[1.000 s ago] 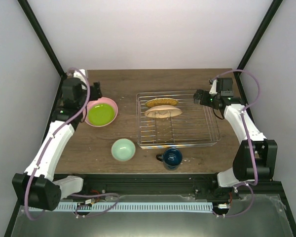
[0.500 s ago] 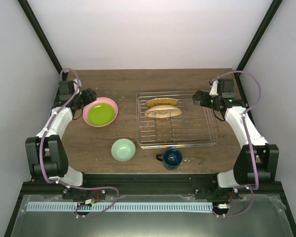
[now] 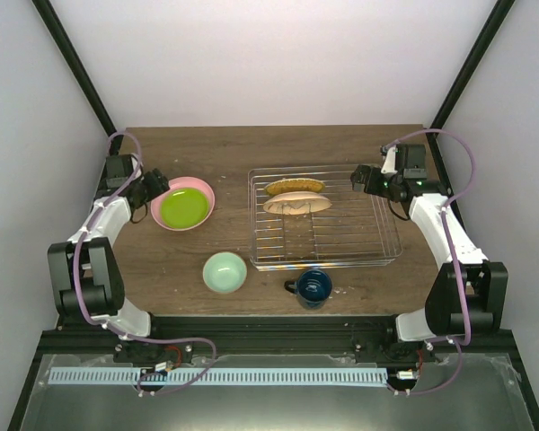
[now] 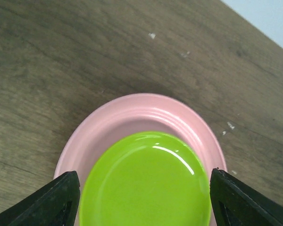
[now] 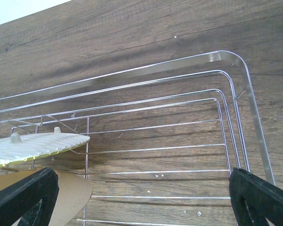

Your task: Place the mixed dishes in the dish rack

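Left gripper [image 3: 155, 188], wide open and empty, sits at the left edge of the green plate [image 3: 183, 207], which lies on the pink plate [image 3: 210, 198]. Right gripper [image 3: 360, 176], fully open and empty, hovers over the rack [image 3: 341, 235], at its far-right corner.

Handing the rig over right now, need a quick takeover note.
Grippers: left gripper open, empty, at the lime-green plate stacked on the pink plate; right gripper open, empty, over the dish rack, far right corner.
Done: cream plate and yellowish plate stand in the rack.
Left: the stacked plates, mint-green bowl, blue mug, all on the table.
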Robot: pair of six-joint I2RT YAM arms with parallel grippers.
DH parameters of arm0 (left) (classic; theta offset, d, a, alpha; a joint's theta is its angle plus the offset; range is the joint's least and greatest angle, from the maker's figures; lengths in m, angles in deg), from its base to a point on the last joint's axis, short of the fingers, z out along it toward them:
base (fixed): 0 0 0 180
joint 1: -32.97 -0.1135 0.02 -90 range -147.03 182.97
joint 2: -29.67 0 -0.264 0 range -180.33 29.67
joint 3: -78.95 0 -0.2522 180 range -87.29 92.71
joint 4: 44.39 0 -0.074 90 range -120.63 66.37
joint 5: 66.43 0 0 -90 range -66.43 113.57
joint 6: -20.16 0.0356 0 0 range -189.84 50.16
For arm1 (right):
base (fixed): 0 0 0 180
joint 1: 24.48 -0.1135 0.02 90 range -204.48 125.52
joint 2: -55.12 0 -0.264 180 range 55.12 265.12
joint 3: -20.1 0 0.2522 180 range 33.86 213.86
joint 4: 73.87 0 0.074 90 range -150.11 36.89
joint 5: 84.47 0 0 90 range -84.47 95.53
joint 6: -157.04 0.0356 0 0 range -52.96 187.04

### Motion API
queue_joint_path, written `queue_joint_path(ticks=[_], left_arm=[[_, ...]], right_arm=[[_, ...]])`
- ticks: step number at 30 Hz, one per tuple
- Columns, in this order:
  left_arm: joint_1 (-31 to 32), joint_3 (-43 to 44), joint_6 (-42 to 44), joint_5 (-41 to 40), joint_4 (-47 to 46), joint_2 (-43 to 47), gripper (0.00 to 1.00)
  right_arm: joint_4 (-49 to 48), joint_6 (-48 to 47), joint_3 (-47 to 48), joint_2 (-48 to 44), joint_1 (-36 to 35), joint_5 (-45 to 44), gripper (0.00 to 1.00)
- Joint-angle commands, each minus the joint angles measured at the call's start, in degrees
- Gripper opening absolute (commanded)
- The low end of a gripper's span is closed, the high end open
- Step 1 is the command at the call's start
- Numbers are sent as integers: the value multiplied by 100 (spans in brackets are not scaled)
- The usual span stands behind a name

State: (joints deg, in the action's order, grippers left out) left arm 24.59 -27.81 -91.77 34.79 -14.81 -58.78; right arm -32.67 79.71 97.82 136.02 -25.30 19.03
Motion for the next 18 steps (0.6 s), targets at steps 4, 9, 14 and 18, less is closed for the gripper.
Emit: queue_joint_path(ticks=[4, 9, 14, 18], left_arm=[[-60, -320, 14, 16, -215, -340, 77], [-62, -436, 22, 20, -292, -383, 77], [-64, -511, 31, 24, -357, -495, 76], [-59, -605, -11, 82, -458, -604, 75]], right_arm=[[-2, -74, 22, 11, 82, -19, 100], [-9, -71, 11, 22, 82, -39, 100], [-12, -79, -9, 31, 77, -60, 100], [-20, -80, -24, 25, 82, -74, 100]])
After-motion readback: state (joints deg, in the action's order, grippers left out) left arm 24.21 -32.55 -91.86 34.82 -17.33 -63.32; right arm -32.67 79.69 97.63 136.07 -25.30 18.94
